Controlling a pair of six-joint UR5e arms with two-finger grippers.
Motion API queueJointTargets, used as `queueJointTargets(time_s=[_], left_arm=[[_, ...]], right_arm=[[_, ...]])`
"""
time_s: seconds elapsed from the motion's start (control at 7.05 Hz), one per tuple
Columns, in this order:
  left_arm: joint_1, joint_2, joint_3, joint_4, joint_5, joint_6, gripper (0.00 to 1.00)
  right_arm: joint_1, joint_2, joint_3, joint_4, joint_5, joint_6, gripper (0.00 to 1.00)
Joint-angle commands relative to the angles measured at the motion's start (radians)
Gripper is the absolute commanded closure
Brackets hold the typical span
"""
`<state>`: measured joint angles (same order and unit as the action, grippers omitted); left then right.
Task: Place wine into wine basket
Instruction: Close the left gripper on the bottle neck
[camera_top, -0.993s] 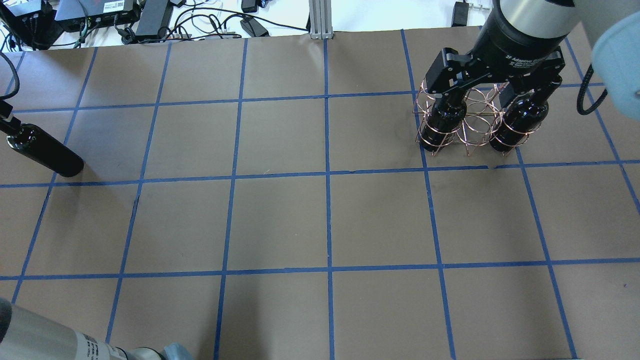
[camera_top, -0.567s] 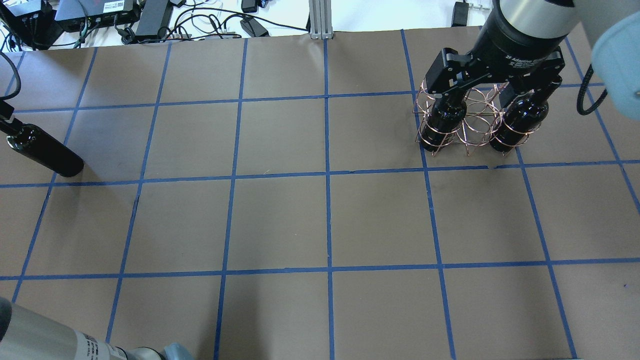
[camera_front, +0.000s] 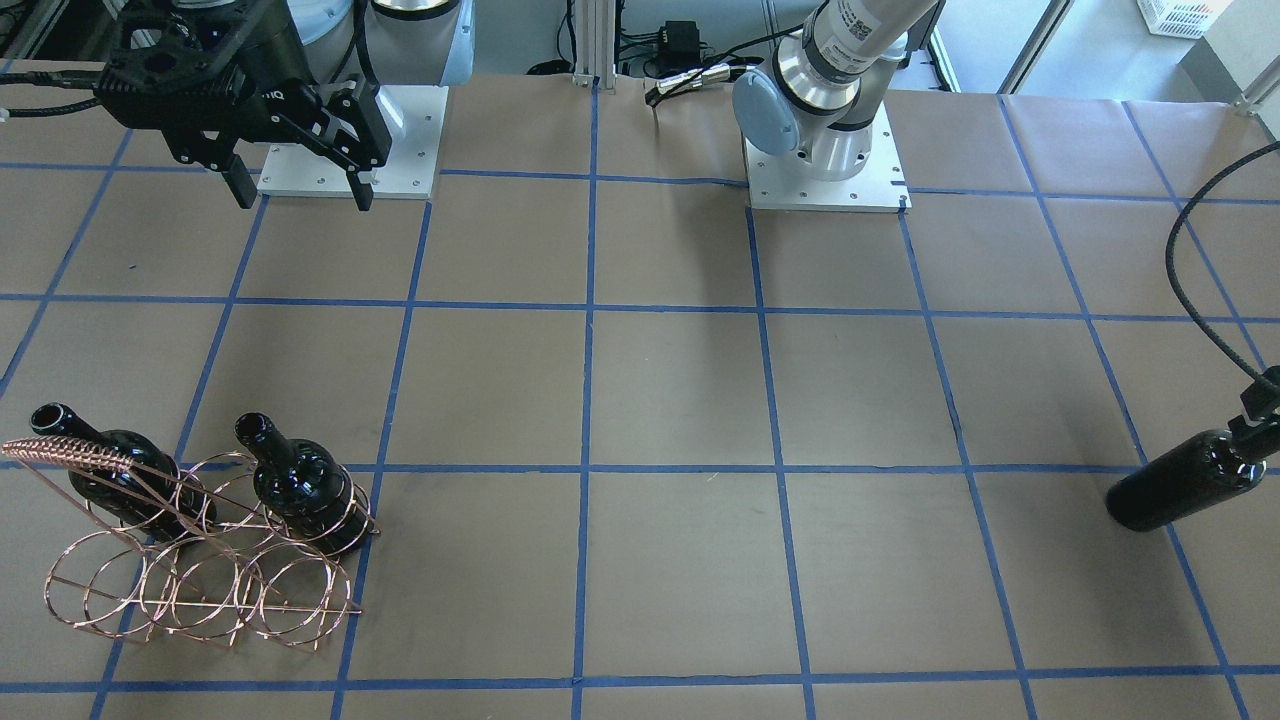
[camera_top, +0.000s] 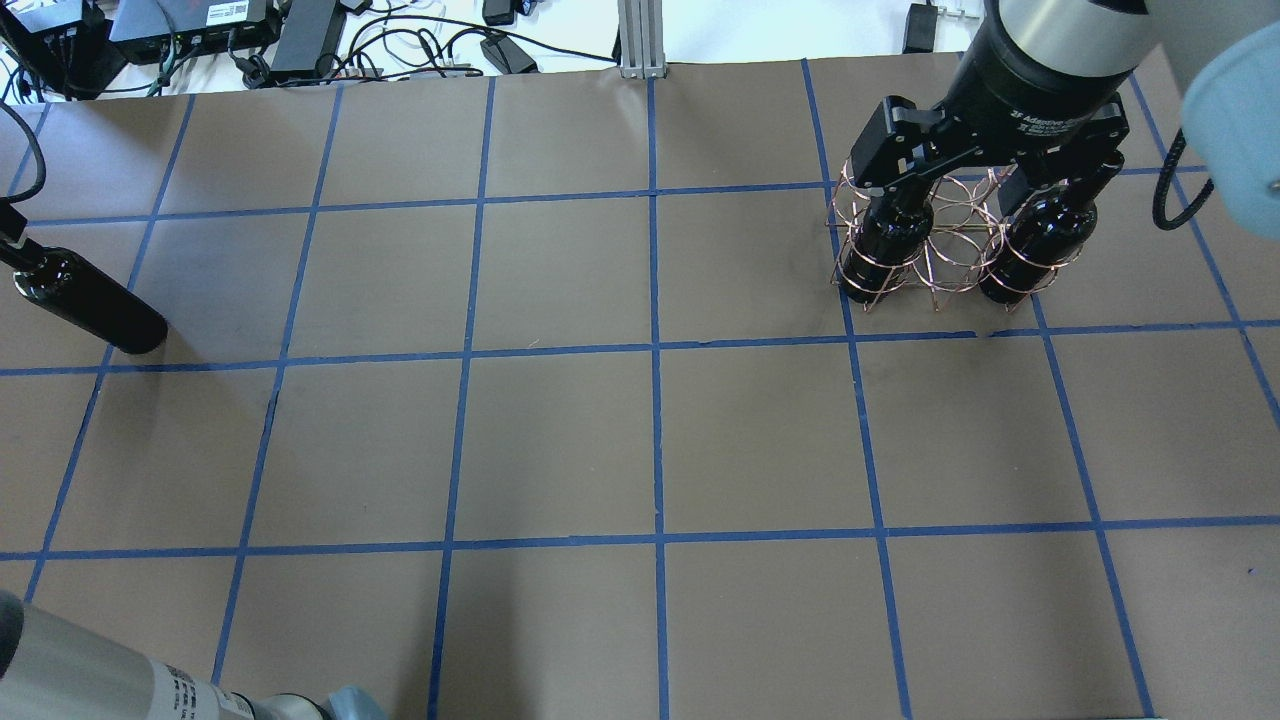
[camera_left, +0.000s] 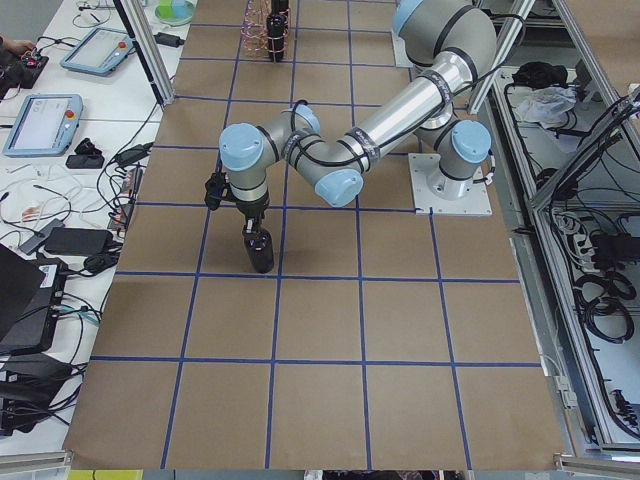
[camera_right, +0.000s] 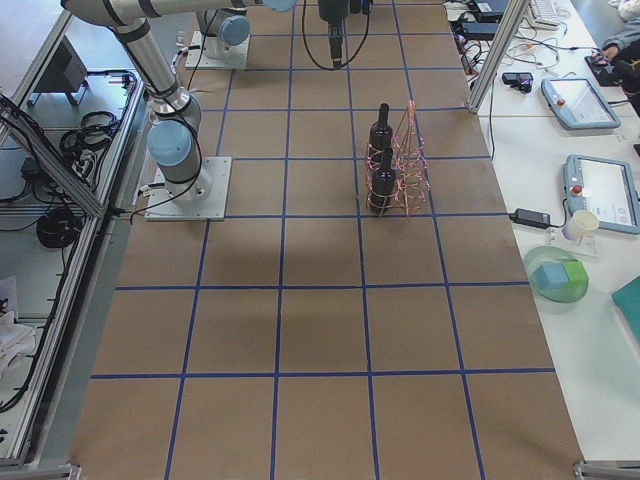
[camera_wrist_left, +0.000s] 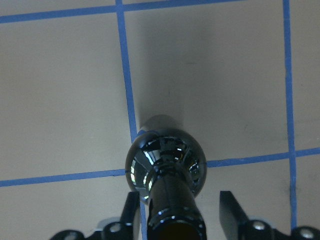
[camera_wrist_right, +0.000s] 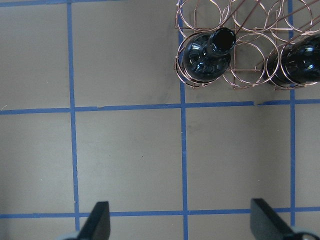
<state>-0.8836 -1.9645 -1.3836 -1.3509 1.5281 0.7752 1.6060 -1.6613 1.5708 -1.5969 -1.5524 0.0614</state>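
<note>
The copper wire wine basket (camera_front: 200, 590) stands at the table's far right in the overhead view (camera_top: 945, 250). Two dark wine bottles (camera_front: 110, 480) (camera_front: 300, 485) stand in its outer rings, with an empty ring between them. My right gripper (camera_front: 303, 197) is open and empty, held high on the robot's side of the basket (camera_wrist_right: 245, 55). A third wine bottle (camera_top: 90, 300) stands upright at the far left. My left gripper (camera_wrist_left: 175, 210) is around its neck, and its fingers (camera_wrist_left: 227, 215) show a narrow gap on each side.
Cables and power bricks (camera_top: 300, 40) and an aluminium post (camera_top: 640, 40) lie past the table's far edge. The arm bases (camera_front: 820, 170) are bolted on the robot's side. Blue tape marks a grid on the brown table (camera_top: 560, 450).
The left arm's cable has shifted a little and the bottle at the left has barely moved. The right gripper and the basket stay as they were.
</note>
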Motion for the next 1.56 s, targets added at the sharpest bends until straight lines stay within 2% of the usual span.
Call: queueJointTargets(time_s=[0.0, 0.28, 0.43, 0.57, 0.71, 1.13, 1.42], left_arm=[[0.000, 0.000, 0.000, 0.021, -0.011, -0.001, 0.44], [0.000, -0.002, 0.000, 0.029, -0.014, -0.001, 0.44], [0.000, -0.002, -0.002, 0.029, -0.014, 0.001, 0.51], [0.000, -0.004, -0.003, 0.027, -0.013, 0.001, 0.81], [0.000, -0.005, -0.005, 0.021, -0.009, 0.001, 0.98], [-0.011, 0.021, -0.002, 0.001, -0.006, 0.006, 1.00], [-0.120, 0.111, 0.000, -0.043, 0.003, -0.093, 1.00]], right_arm=[[0.000, 0.000, 0.000, 0.000, 0.000, 0.000, 0.00], [0.000, 0.000, 0.000, 0.000, 0.000, -0.002, 0.00], [0.000, 0.000, 0.000, 0.000, 0.000, 0.000, 0.00], [0.000, -0.001, 0.000, 0.000, 0.002, 0.000, 0.00], [0.000, -0.001, 0.000, 0.000, 0.000, 0.000, 0.00], [0.000, -0.001, 0.000, 0.000, 0.000, 0.000, 0.00], [0.000, -0.001, 0.000, 0.000, 0.002, 0.000, 0.00]])
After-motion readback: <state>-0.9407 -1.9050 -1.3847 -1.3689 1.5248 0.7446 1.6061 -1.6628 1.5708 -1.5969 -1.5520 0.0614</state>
